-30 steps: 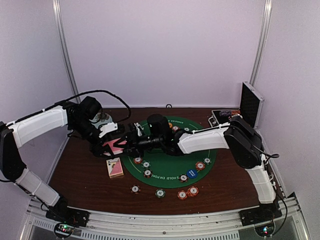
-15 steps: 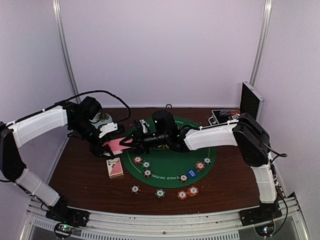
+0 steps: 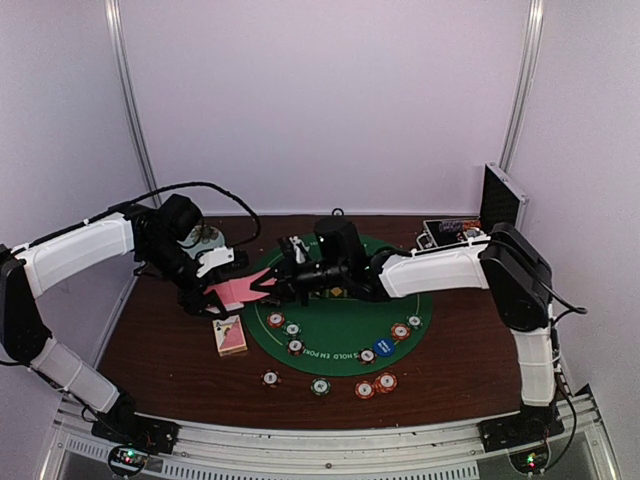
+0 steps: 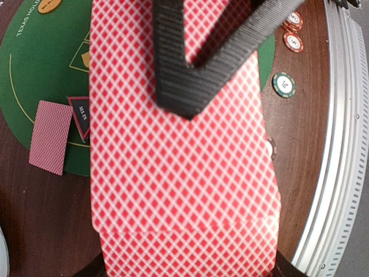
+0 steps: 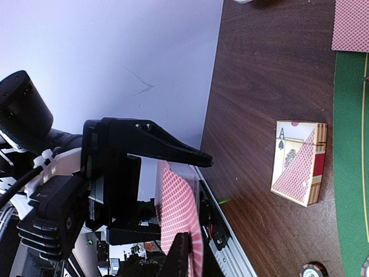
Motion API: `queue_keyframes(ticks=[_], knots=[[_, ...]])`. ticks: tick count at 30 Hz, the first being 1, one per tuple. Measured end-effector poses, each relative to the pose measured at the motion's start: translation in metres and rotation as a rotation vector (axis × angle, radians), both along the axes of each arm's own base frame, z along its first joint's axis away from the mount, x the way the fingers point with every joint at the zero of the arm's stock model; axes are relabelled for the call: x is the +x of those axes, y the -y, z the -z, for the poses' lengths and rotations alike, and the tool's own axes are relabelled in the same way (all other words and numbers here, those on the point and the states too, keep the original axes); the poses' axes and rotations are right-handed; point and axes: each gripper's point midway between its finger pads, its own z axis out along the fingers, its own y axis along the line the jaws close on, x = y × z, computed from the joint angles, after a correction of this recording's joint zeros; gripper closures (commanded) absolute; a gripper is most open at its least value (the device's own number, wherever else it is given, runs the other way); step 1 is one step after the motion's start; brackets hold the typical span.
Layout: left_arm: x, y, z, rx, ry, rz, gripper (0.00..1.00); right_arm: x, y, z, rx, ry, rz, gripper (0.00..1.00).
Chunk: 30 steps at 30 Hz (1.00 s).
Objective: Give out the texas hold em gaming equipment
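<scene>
My left gripper (image 3: 212, 290) is shut on a deck of pink-backed playing cards (image 3: 237, 292), held above the table's left part. The deck fills the left wrist view (image 4: 179, 190) and stands edge-on in the right wrist view (image 5: 180, 213). My right gripper (image 3: 266, 286) is shut on the top card, which sits slid a little off the deck; its black fingers (image 4: 173, 75) meet over the card back. One card (image 4: 51, 137) lies face down at the green mat's edge beside the black-red triangle marker (image 4: 81, 115). Striped chips (image 3: 292, 329) and a blue disc (image 3: 383, 347) lie on the mat.
A card box (image 3: 230, 336) lies on the brown table left of the green mat (image 3: 335, 330). More chips (image 3: 320, 386) lie near the front edge. An orange disc (image 4: 49, 4) is on the mat. The aluminium case (image 3: 500, 205) stands open at the back right.
My right arm has drawn back to the right, and the pink top card now reaches further out from the deck. The left arm has barely moved.
</scene>
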Motion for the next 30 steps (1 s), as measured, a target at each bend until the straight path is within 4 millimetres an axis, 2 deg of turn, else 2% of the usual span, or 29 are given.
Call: queue_keyframes(ticks=[7,13,19,23,26,30], knots=[[0.0,0.0,0.0,0.0,0.001,0.0,1.0,0.015,0.022,0.004,-0.032,-0.009,0.038,0.96],[0.0,0.0,-0.001,-0.002,0.003,0.0,1.0,0.048,0.056,0.008,-0.07,-0.008,0.101,0.96],[-0.001,0.0,-0.001,-0.002,0.003,0.0,1.0,0.11,0.114,0.017,-0.153,0.01,0.214,0.95],[-0.001,0.0,-0.001,-0.002,0.003,0.0,1.0,0.165,0.151,0.011,-0.219,0.065,0.301,0.94],[-0.001,0.0,-0.001,-0.002,0.002,0.0,1.0,0.203,0.172,0.009,-0.264,0.112,0.353,0.94],[-0.001,0.0,-0.001,-0.002,0.003,0.0,1.0,0.236,0.189,0.028,-0.331,0.123,0.39,0.93]])
